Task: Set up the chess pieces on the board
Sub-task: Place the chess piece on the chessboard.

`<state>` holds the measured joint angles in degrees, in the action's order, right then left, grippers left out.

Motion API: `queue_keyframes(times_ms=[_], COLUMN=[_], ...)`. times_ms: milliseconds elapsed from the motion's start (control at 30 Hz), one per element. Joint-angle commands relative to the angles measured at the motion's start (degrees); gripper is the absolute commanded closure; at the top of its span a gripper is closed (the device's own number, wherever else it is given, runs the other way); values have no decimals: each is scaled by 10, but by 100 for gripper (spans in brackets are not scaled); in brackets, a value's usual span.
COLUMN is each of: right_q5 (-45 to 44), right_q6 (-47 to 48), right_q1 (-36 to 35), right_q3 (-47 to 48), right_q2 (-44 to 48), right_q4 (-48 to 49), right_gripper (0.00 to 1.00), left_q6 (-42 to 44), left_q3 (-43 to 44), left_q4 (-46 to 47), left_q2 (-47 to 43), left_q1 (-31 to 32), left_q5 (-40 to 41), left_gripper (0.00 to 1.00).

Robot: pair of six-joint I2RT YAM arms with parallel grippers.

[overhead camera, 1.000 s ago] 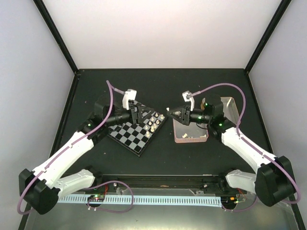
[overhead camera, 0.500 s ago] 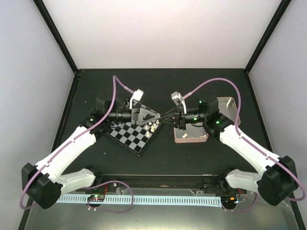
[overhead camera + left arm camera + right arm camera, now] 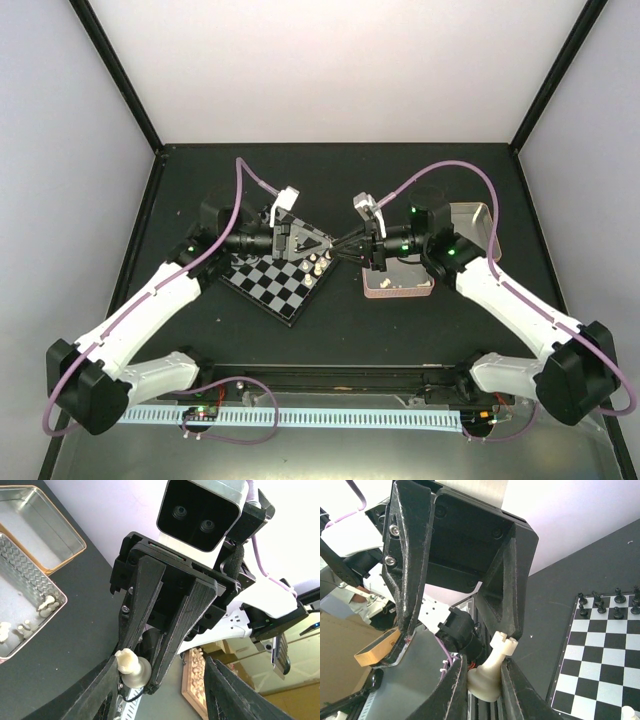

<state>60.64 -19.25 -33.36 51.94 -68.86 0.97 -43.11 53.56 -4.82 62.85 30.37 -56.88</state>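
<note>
The board lies tilted at centre left, with cream pieces along its right edge and black pieces along its far edge. My right gripper is shut on a cream rook, held in the air beside the board's right corner. My left gripper is open and faces it. Its fingers straddle the rook, and one finger touches the rook's top. In the top view the two grippers meet tip to tip.
A pink tin with several loose cream pieces lies right of the board, under my right arm. A gold tin lies behind it. Black frame posts stand at the table's back corners.
My right gripper has moved left from over the pink tin toward the board's corner. My left gripper has turned toward it and now straddles the rook. Little has moved in the last half second.
</note>
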Motion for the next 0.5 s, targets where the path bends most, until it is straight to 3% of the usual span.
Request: queue_keyframes(times_ms=[0, 267, 467], right_q5=[12, 3, -7], right_q6=[17, 23, 27], right_q1=[-12, -15, -15], right_q3=[19, 20, 20], right_q2=[-12, -17, -17], right_q4=[-1, -6, -13], right_gripper=[88, 88, 88], left_q6=[-3, 14, 7], left_q3=[20, 23, 23], left_q4=[-8, -51, -53], left_q2=[12, 18, 8], left_q1=[3, 1, 0], left_q5=[-15, 21, 58], left_gripper=[52, 57, 46])
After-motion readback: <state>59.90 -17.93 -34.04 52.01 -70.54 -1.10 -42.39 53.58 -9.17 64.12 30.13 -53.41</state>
